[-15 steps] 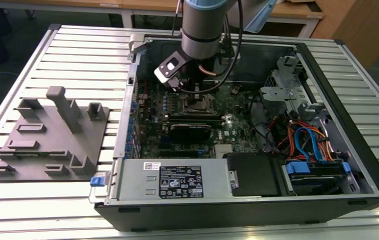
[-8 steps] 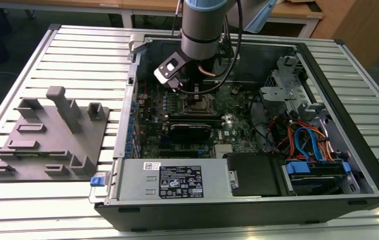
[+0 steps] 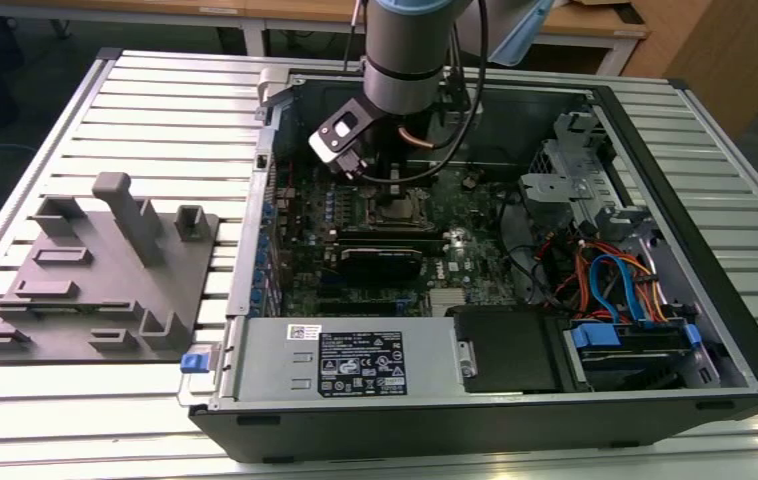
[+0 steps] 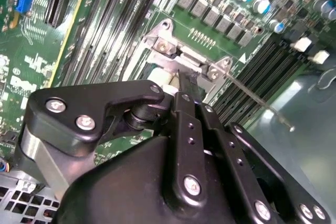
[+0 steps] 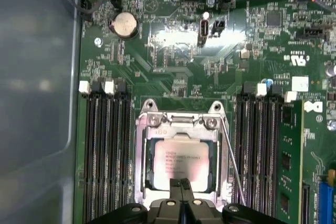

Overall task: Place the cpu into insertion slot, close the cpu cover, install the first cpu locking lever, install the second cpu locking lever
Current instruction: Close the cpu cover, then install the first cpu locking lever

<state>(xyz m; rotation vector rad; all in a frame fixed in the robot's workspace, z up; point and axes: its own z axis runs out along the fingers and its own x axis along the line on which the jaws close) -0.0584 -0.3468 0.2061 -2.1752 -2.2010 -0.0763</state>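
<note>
Motherboard (image 5: 173, 51) | cpu (image 5: 181, 158) seated under cpu cover (image 5: 140, 150) | hand (image 5: 181, 183) pinched together, hiding one cover edge

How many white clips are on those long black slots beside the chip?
4. In the first wrist view, two white clips cap the slots by the grey wall, two cap those across the cpu. The tool may hide more.

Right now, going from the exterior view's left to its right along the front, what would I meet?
Grey plastic fixture plate, small blue clip, silver-grey metal power supply box, black square panel, blue drive bracket.
</note>
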